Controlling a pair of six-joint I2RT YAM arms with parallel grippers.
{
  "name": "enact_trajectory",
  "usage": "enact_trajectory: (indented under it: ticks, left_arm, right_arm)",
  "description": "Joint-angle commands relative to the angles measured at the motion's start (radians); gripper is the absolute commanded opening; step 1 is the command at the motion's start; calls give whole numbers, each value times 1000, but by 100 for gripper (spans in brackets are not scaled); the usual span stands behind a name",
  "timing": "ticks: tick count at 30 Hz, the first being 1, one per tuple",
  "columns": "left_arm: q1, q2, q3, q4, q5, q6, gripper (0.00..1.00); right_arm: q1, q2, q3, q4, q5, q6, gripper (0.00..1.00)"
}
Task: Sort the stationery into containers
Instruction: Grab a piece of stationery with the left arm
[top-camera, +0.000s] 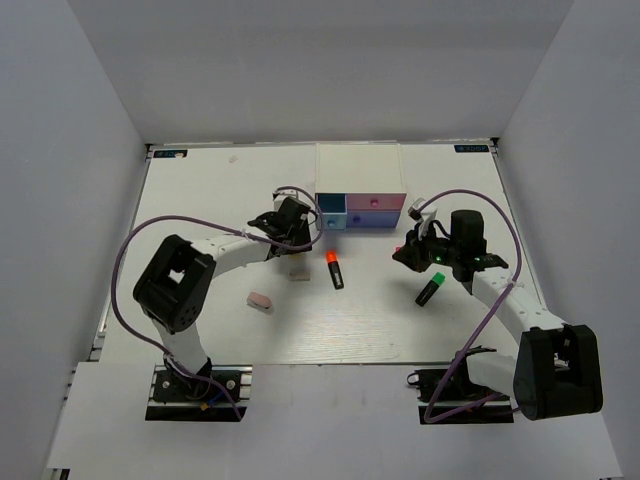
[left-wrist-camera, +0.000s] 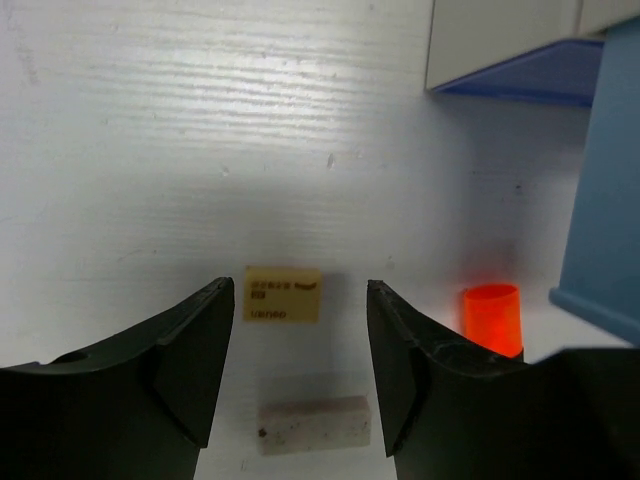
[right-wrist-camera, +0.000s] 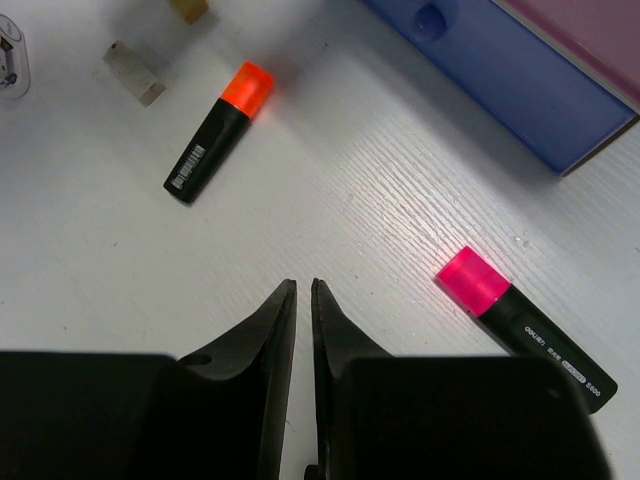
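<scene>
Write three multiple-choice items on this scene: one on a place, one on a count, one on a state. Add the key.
1. The green highlighter lies on the table:
A. at its far left corner
B. on its right half
C. between the arms' bases

2. Highlighters lying on the table:
A. one
B. two
C. three

3. The right gripper is:
A. wide open
B. shut, with nothing in it
C. shut on a highlighter

Key:
1 B: the top view shows it close to the right arm.
2 C: the orange highlighter, the pink highlighter and the green one all lie loose.
3 B: the right wrist view shows its jaws almost touching, with only bare table in the slit between them.
</scene>
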Motion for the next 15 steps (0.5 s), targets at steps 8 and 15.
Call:
enact_trajectory:
  ticks: [8, 15]
  left_arm:
    - [1, 41, 48, -34, -34, 39, 61]
    - [1, 59, 18, -34, -43, 39, 57]
  right_arm:
    - [4, -12, -6, 14, -2, -5, 18]
    - [3, -2, 2, 14, 1, -4, 19]
